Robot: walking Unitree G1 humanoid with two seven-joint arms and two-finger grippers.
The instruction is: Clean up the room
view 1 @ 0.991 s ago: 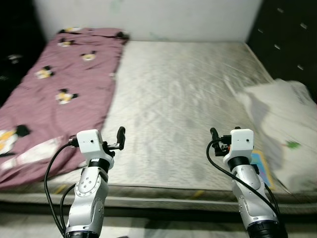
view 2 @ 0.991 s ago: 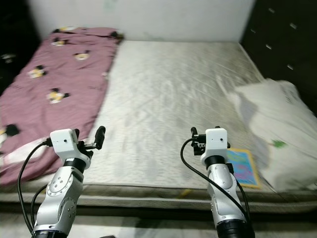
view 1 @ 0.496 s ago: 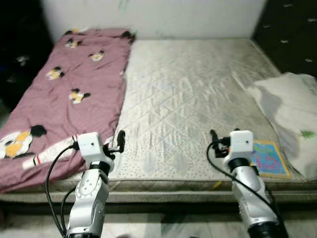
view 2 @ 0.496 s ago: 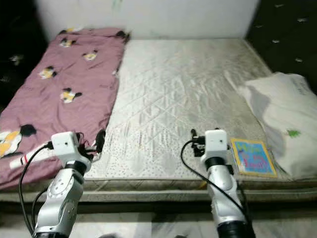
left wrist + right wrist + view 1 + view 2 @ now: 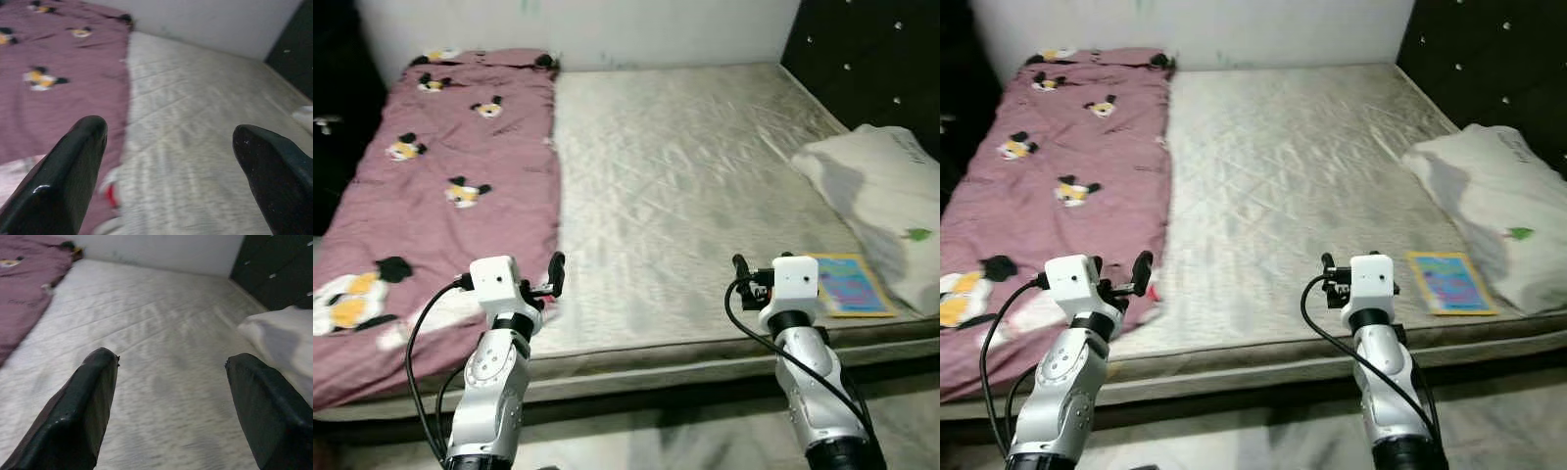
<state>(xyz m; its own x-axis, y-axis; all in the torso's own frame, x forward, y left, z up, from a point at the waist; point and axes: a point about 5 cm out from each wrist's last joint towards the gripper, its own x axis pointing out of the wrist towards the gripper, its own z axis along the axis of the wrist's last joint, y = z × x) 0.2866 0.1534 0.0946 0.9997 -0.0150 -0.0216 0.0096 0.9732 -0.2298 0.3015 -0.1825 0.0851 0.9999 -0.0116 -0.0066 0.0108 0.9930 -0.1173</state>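
Arms both raised at the mattress edge | left gripper fingers spread wide, holding nothing | right gripper same, wide apart | blanket on left.

Head views: even, moderately bright light on the mattress; corners fall to near black. Soft shadow on the pillow. Mild blur overall. Wrist views: bedding soft and smeared; black fingers close, blurred, faint highlights.
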